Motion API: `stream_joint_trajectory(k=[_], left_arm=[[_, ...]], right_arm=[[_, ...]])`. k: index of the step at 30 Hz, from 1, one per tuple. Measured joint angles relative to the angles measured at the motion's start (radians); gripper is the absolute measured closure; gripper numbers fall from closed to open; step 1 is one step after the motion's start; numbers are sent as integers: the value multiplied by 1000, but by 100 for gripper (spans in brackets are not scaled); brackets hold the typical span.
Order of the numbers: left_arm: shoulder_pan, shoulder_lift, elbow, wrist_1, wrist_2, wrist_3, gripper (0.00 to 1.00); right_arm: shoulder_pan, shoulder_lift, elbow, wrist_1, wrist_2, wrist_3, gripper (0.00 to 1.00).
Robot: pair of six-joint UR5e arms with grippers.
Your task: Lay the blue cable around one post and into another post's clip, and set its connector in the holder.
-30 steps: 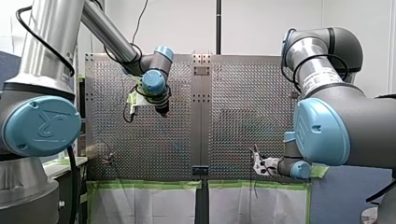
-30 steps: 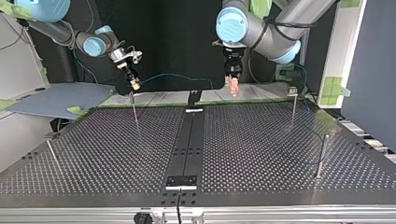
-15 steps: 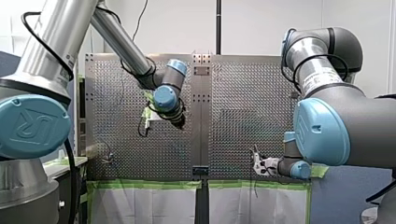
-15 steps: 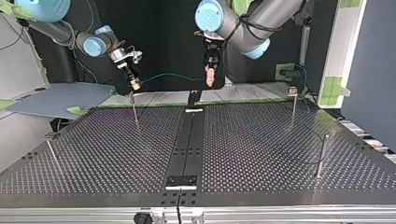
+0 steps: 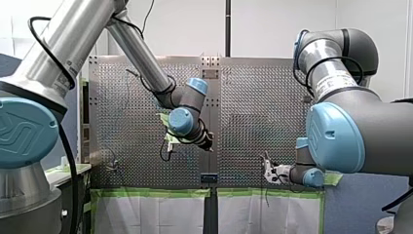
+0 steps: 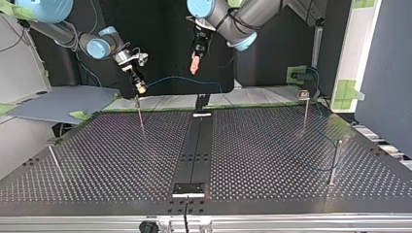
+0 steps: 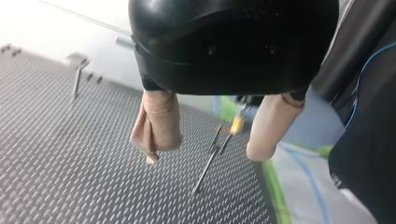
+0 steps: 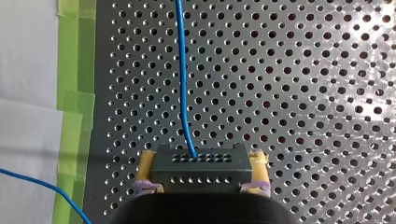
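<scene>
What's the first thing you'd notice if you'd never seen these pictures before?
Probably the bright blue cable. It runs out of a dark connector, which my yellow-padded right gripper pinches above the holey table. Next you'd spot my left gripper, hanging in the air over that table, open and holding nothing.

Robotics laboratory: an industrial left arm (image 5: 141,53) and right arm (image 5: 341,131) flank a perforated metal surface (image 6: 272,160) set with thin posts (image 6: 334,162), edged with green tape (image 5: 156,193), before a bare white wall (image 5: 272,24).
</scene>
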Motion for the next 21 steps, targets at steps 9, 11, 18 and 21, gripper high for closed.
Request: stream_joint_trajectory(k=[9,11,18,21], left_arm=[[-80,-23,0,79,27,-7,0],[-95,-32,4,95,36,-6,0],[-89,-90,42,157,80,-18,0],[-67,-114,57,181,88,-18,0]], right_arm=[[-2,0,-1,7,1,-16,91],[-3,0,-1,12,1,-23,91],[-5,0,-1,23,15,-33,91],[-5,0,0,25,19,-36,91]])
